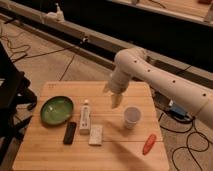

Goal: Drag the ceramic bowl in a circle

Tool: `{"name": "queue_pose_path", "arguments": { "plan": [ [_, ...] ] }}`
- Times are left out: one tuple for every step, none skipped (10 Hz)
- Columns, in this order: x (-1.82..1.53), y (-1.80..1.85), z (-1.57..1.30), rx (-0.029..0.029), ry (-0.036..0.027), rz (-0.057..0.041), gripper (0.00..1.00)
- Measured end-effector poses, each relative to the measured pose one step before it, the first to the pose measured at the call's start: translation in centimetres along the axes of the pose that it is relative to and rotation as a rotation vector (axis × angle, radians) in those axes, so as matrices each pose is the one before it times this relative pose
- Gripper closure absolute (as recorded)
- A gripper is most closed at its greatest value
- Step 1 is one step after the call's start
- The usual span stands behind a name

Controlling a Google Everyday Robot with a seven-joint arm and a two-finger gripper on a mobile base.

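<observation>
The ceramic bowl (56, 110), a wide shallow glossy green dish, rests on the left part of the wooden table (60, 159). My gripper (116, 102) hangs from the white arm (150, 75) above the table's back middle, pointing down. It is well to the right of the bowl and a little left of and above the white cup (131, 117). Its jaws stand open and nothing is between them.
Right of the bowl lie a white tube (86, 119), a black remote (70, 133) and a white packet (95, 135). An orange object (149, 143) lies near the right front edge. A black stand (12, 95) is at the left, with cables on the floor.
</observation>
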Motion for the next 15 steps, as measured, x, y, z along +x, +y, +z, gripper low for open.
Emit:
{"name": "queue_pose_path", "arguments": {
  "plan": [
    [-2.219,-0.884,1.286,-0.00823,-0.0197,-0.02729,0.35],
    [-1.798,-0.784,1.021,-0.00406,-0.01519,-0.01765,0.35],
    [-1.948,-0.91,1.011,0.0005,-0.01828,-0.01239,0.35],
    [-0.018,-0.039,-0.038,0.00117,0.00026,0.00011,0.35],
    [0.225,0.088,-0.079,0.00108,0.00108,0.00386,0.35],
    [-0.105,-0.044,0.033,-0.00044,-0.00036,-0.00196,0.35],
    [-0.128,-0.033,0.073,-0.0012,-0.00061,-0.00238,0.35],
    [0.076,0.021,-0.031,0.00046,0.0006,0.00124,0.35],
    [0.031,0.058,-0.041,-0.00113,-0.00123,0.00158,0.35],
    [0.179,-0.051,-0.177,-0.00202,0.00865,-0.00938,0.35],
    [0.427,-0.224,-0.417,-0.00299,0.0231,-0.0184,0.35],
    [0.141,-0.58,0.051,-0.01404,0.02766,-0.03346,0.35],
    [-0.396,-0.757,0.579,-0.01664,0.0121,-0.03128,0.35],
    [-0.432,-0.545,0.647,-0.01395,0.00188,-0.01973,0.35],
    [-0.87,-1.079,1.179,-0.01365,-0.01174,-0.02442,0.35]
  ]
}}
